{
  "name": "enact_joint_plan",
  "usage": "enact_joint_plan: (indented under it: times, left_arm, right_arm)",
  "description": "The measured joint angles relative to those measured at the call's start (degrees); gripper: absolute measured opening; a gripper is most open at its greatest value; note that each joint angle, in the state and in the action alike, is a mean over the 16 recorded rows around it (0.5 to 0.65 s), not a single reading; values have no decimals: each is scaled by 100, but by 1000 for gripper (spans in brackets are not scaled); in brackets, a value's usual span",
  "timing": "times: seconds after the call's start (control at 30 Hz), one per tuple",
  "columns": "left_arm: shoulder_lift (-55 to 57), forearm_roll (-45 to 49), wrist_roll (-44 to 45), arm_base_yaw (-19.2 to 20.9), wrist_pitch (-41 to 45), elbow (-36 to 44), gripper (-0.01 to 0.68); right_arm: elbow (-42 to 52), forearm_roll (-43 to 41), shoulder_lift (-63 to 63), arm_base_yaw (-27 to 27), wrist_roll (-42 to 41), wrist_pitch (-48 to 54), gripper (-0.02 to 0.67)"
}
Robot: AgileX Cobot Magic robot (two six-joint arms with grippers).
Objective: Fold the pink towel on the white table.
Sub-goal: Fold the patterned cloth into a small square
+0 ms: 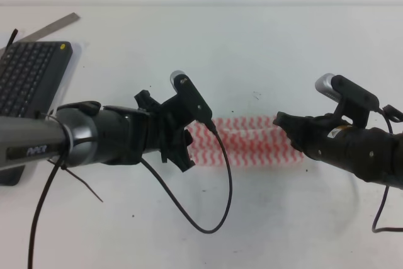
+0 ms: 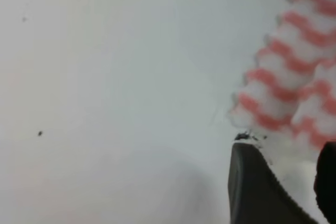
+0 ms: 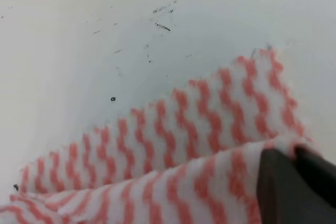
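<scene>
While the white table (image 1: pixel 264 48) fills nearly the whole overhead view, you've got a dark keyboard (image 1: pixel 25 83) at its left edge with a grey flat strip (image 1: pixel 53 28) angled just behind it. Left arm (image 1: pixel 69 137) comes in from the left; the only legible writing is "PiPER" on its silver sleeve. Right arm (image 1: pixel 365 149) comes in from the right.

The pink towel (image 1: pixel 252 143) lies mid-table between the two arms, a long band running left-right, already doubled lengthwise by the look of the layered edge in the right wrist view.

Right gripper (image 3: pixel 294 174): fingers (image 3: pixel 278 187) pinched together on the towel's corner, cloth lifted and curled over them.

Left gripper (image 2: pixel 283 182): one dark finger sits at the towel's edge, a second just shows at the frame's right border with cloth between them. You can't tell from these views whether it's actually clamped.
</scene>
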Motion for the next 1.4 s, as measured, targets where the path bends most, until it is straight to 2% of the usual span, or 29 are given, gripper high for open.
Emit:
enact_joint_plan:
  times: [0.4, 0.9, 1.4]
  left_arm:
    - [-158, 17, -143, 0, -293, -172, 242]
    - [-279, 3, -716, 0, 457, -185, 182]
    - [275, 4, -561, -1, 724, -188, 165]
  right_arm:
    - [0, 0, 5, 0, 0, -98, -16]
    - [0, 0, 149, -9, 2, -241, -15]
    - [0, 0, 180, -11, 10, -373, -15]
